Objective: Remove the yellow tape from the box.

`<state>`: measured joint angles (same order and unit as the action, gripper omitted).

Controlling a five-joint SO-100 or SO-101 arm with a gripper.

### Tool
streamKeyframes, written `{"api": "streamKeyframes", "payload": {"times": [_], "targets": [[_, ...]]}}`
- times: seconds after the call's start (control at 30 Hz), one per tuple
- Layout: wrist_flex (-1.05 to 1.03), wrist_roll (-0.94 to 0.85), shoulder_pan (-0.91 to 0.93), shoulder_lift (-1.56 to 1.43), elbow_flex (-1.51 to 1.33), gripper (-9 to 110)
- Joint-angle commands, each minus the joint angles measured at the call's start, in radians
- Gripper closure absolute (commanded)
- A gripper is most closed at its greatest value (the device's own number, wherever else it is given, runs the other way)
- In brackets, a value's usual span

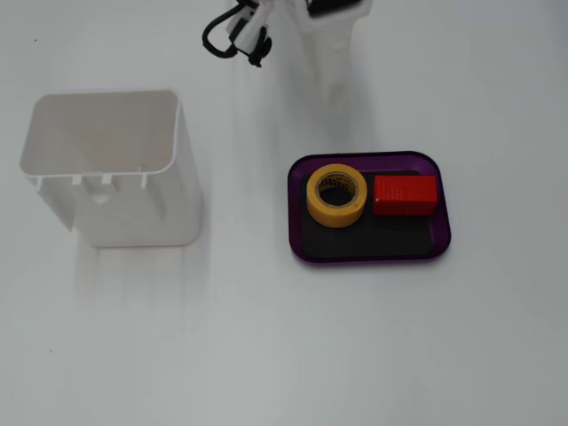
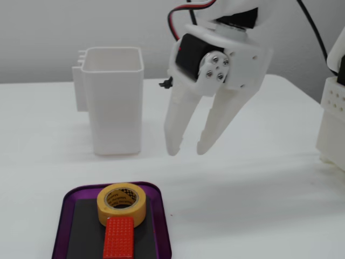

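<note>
We see the yellow tape [image 1: 335,195] lying flat, core hole up, inside the box [image 1: 366,249], a shallow purple tray w/ black floor. In a fixed view looking down, the tape sits in the tray's left half toward the far rim, and a red block [image 1: 405,194] sits just beside it on the right, touching or nearly so; the near strip of the tray floor is bare. In a fixed view from the side, the same tape [image 2: 122,203] is at the far end of the tray [image 2: 66,216], w/ the red block [image 2: 118,236] directly in front of it, near end cut by the frame edge. The gripper [image 2: 186,149] hangs in the air above the table [image 2: 259,183], farther back than the tray and to the right in that view, well apart from the tape, touching nothing. We see its 2 white fingers [image 2: 176,127] pointing down w/ a clear gap between the tips, so jaws apart and empty. In the top-down view only a bit of the arm [image 1: 333,27] and black cables show at the far edge; gripper tips can't be made out there. A tall white bin [image 1: 115,169] stands upright, open top, well left of the tray in the top-down view; in the side view the bin [image 2: 113,102] stands far-left of the gripper. Another white part [image 2: 334,124] is at the right edge of the side view.
</note>
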<state>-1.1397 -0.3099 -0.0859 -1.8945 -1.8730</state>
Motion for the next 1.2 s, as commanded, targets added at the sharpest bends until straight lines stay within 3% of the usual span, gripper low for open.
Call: {"api": "streamKeyframes", "payload": {"times": [0.0,0.37,1.17], "targets": [[0.008,0.012,-0.003,0.094,0.141,88],[0.051,0.011,0.006,0.308,0.258,88],[0.21,0.011,0.008,0.465,0.247,88]]}}
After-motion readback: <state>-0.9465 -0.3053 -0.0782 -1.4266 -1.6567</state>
